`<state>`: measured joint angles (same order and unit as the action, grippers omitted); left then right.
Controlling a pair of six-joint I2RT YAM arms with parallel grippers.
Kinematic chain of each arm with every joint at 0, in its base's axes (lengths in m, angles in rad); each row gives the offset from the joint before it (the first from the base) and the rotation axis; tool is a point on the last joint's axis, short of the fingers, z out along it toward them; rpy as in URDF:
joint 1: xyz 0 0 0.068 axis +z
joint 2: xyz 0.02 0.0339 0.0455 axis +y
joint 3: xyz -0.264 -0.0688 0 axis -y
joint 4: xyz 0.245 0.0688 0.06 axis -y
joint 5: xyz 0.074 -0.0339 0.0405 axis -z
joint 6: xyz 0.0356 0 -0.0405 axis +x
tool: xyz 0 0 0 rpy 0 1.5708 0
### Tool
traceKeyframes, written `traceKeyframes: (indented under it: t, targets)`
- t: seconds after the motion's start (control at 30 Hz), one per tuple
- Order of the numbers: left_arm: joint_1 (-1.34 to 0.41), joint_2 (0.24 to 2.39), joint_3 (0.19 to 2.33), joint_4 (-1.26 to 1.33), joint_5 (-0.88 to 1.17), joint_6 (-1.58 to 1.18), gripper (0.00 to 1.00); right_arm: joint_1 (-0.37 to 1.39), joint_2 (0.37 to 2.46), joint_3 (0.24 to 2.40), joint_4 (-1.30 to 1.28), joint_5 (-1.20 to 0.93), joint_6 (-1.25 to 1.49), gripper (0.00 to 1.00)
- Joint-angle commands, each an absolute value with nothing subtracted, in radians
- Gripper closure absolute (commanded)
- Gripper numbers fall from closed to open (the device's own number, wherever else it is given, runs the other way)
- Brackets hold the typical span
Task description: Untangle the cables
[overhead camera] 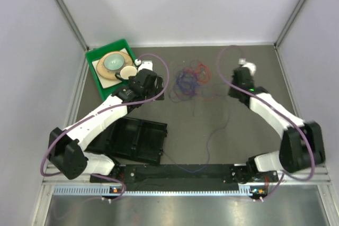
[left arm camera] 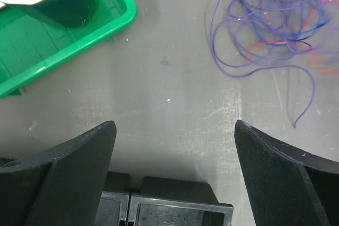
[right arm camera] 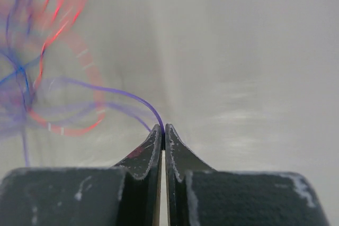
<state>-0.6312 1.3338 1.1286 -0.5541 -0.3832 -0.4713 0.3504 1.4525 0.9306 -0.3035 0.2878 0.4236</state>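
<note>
- Right wrist view: the right gripper (right arm camera: 163, 130) is closed tip to tip, with one purple strand (right arm camera: 124, 92) pinched at the very tips. The strand arcs to the upper left of the frame into the blurred cables (right arm camera: 21, 70).
- Left wrist view: the left gripper (left arm camera: 175, 124) is wide open with nothing between the fingers, only table (left arm camera: 169, 78) and part of the black case below. The tangle sits in the upper right of that frame and the green tray (left arm camera: 69, 48) in the upper left.
- Top view: the cables lie as one red/blue/purple clump in the upper middle of the frame, between the two grippers. A loose purple tail (overhead camera: 212, 130) trails toward the lower middle.
- Risk: we judge the pinch marginal. It is a thin wire held at the tip edge only, so a pull could slip it out.
- Risk: nothing anchors the clump because the left side holds nothing. Pulling the strand could drag the whole tangle along instead of freeing one wire.
- Risk: if the strand threads through other loops, tension could cinch a knot tighter. We can't trace its path in any view.
- Risk: the long tail could snag on the black case (overhead camera: 135, 138) or the arm bases at the bottom of the top view.
- View differences: only the right wrist view shows that a strand is actually gripped. From the top, the wire at that gripper is too thin to make out.
- Only the top view shows the overall layout and the tail.
- The left wrist view gives the sharpest look at individual loops on the clump's left side, where the right wrist view is blurred.
</note>
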Motion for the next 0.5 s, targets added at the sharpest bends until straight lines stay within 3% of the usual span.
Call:
traceKeyframes:
  t: [0.0, 0.13, 0.17, 0.2, 0.23, 0.33, 0.47]
  targets:
    - [-0.632, 1.370, 1.109, -0.560, -0.384, -0.465, 0.01, 0.207, 1.240, 0.877, -0.278, 0.330, 0.405, 1.00]
    - [-0.621, 1.407, 1.133, -0.567, -0.353, -0.475, 0.01, 0.053, 1.275, 0.911, -0.351, 0.278, 0.454, 1.00]
    - [-0.617, 1.407, 1.137, -0.575, -0.350, -0.479, 0.01, 0.007, 1.288, 0.917, -0.360, 0.212, 0.474, 0.86]
    - [-0.609, 1.404, 1.134, -0.577, -0.348, -0.477, 0.01, -0.038, 1.305, 0.925, -0.398, 0.159, 0.476, 0.65]
    - [-0.594, 1.388, 1.117, -0.575, -0.344, -0.473, 0.01, -0.029, 1.305, 0.942, -0.409, 0.160, 0.468, 0.29]
    - [-0.558, 1.365, 1.091, -0.549, -0.292, -0.459, 0.01, 0.089, 1.247, 0.922, -0.393, 0.163, 0.453, 0.07]
    - [-0.557, 1.388, 1.097, -0.496, -0.189, -0.453, 0.01, 0.284, 1.241, 0.907, -0.359, 0.172, 0.506, 0.04]
